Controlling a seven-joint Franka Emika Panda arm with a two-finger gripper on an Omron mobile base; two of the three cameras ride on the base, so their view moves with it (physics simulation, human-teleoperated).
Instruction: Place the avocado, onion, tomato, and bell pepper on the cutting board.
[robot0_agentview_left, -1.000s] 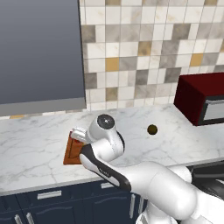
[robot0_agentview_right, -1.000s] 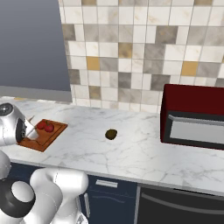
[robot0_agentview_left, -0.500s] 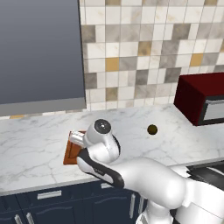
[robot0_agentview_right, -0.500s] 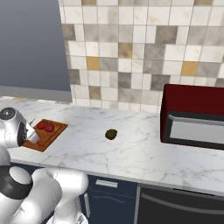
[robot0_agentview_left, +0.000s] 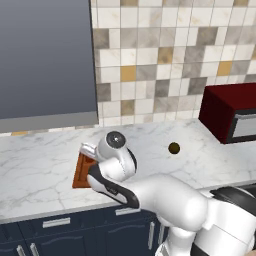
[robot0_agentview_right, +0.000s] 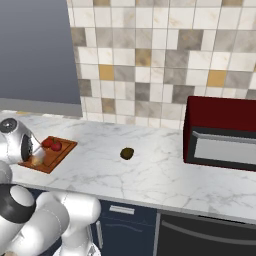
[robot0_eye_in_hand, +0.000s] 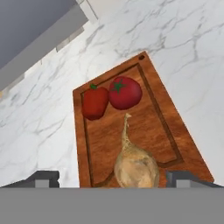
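On cutting board (robot0_eye_in_hand: 162, 127), onion (robot0_eye_in_hand: 136, 165) stem points toward tomato (robot0_eye_in_hand: 125, 92); tool (robot0_eye_in_hand: 113, 178) wide open, empty.

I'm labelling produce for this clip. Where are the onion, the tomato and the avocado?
onion (robot0_eye_in_hand: 136, 167): hand view, on the middle of its tan bulb.
tomato (robot0_eye_in_hand: 125, 93): hand view, on its red body below the green stem.
avocado (robot0_agentview_right: 127, 153): right base view, on its dark middle.

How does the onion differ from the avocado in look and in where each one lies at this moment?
The onion is tan and pale with a thin pointed stem tip; the avocado is dark olive and nearly round. The onion lies on the cutting board; the avocado sits apart on the bare counter. Both are small.
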